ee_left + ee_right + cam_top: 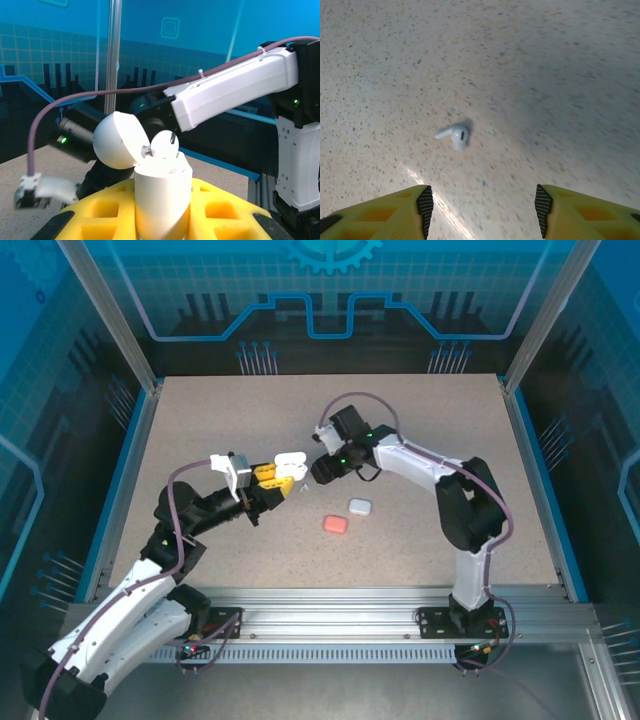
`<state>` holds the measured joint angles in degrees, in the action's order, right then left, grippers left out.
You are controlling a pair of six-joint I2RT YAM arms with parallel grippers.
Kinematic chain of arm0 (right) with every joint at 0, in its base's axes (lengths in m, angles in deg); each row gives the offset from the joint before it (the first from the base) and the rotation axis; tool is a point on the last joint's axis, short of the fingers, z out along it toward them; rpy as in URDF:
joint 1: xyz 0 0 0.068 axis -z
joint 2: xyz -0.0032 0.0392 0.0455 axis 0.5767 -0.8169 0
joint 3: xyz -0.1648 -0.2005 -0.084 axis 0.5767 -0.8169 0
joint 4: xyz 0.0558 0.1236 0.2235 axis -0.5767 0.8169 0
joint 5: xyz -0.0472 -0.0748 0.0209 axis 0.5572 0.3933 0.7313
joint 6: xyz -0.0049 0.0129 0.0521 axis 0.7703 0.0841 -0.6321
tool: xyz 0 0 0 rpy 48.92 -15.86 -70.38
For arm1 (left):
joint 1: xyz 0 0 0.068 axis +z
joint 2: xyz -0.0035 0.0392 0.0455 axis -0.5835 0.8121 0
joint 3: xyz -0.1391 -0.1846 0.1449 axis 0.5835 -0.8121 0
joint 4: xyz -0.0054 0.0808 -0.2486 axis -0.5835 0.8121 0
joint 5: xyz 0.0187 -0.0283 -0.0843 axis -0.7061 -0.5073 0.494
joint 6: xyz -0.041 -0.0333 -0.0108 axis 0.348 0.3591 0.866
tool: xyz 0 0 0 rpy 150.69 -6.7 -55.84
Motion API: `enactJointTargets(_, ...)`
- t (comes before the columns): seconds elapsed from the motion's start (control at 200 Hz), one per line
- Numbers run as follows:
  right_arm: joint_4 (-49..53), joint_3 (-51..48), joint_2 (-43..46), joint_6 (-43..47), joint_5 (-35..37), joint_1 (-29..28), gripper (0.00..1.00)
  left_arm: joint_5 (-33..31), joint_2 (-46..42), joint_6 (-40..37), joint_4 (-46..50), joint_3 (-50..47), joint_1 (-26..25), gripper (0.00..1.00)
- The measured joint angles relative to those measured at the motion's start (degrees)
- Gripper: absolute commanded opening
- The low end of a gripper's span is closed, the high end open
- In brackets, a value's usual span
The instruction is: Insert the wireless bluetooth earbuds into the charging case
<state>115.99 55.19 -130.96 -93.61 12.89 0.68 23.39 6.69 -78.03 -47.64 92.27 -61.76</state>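
Observation:
My left gripper (272, 480) is shut on a white charging case (162, 192), held upright between its yellow fingers (220, 210). The case's rounded lid (116, 140) is flipped open. One white earbud (164, 144) sticks up out of the case mouth. My right gripper (483, 210) is open and hovers over the table just right of the held case (290, 462). Another white earbud (456, 135) lies on its side on the table, ahead of the open fingers and a little to the left, touching neither.
A salmon-pink closed case (335, 525) and a pale grey-white closed case (360, 506) lie on the speckled table (200, 430) in front of the grippers. The right arm (235, 90) reaches across close behind the held case. Blue walls border the table.

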Motion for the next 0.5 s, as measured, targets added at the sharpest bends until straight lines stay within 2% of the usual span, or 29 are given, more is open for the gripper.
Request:
enactJointTargets(0.285,0.9,6.9,-9.6,-0.2,-3.3,-2.0,0.55,-0.2,0.0,0.0,0.5,0.0,0.0,0.00)
enactJointTargets(0.5,1.9,10.3,-13.4,-1.0,-4.4,-2.7,0.47,-0.2,0.0,0.0,0.8,0.0,0.0,0.00)
